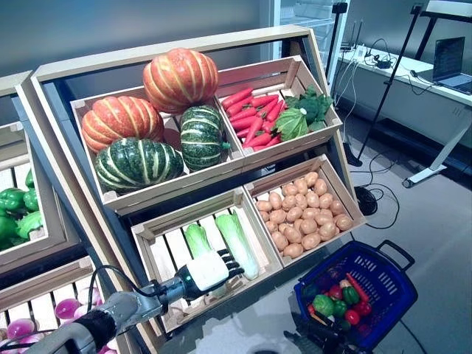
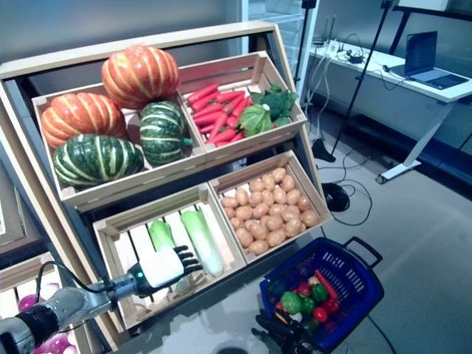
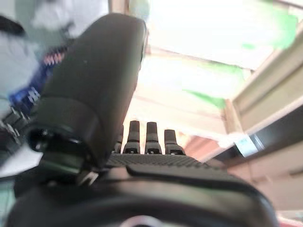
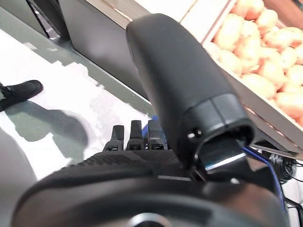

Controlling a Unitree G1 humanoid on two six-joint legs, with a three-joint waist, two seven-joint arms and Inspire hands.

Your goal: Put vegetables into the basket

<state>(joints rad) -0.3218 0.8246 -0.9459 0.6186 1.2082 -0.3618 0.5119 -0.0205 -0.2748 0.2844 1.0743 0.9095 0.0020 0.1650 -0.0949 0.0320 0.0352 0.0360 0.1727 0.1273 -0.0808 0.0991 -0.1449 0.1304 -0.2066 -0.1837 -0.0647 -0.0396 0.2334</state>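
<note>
My left hand point(image 1: 209, 270) reaches into the stand's lower left crate point(image 1: 151, 243). Its straight fingers are above a long pale green cabbage point(image 1: 237, 243), and it holds nothing. In the left wrist view the hand point(image 3: 147, 139) has its fingers straight, with pale green vegetables point(image 3: 189, 75) past them. The blue plastic basket point(image 1: 387, 284) stands on the floor at the lower right. It holds green peppers point(image 1: 323, 304), small red round vegetables point(image 1: 352, 317) and a red carrot point(image 1: 357, 286). My right hand point(image 1: 310, 341) waits beside the basket's near rim, and its fingers point(image 4: 137, 137) are straight.
The slanted wooden stand point(image 1: 169, 55) takes up the left and middle. A crate of potatoes point(image 1: 302, 214) is just above the basket. A white desk with a laptop point(image 1: 450, 63) stands at the back right. Black tripod poles point(image 1: 383, 88) and cables point(image 1: 376, 203) are on the grey floor there.
</note>
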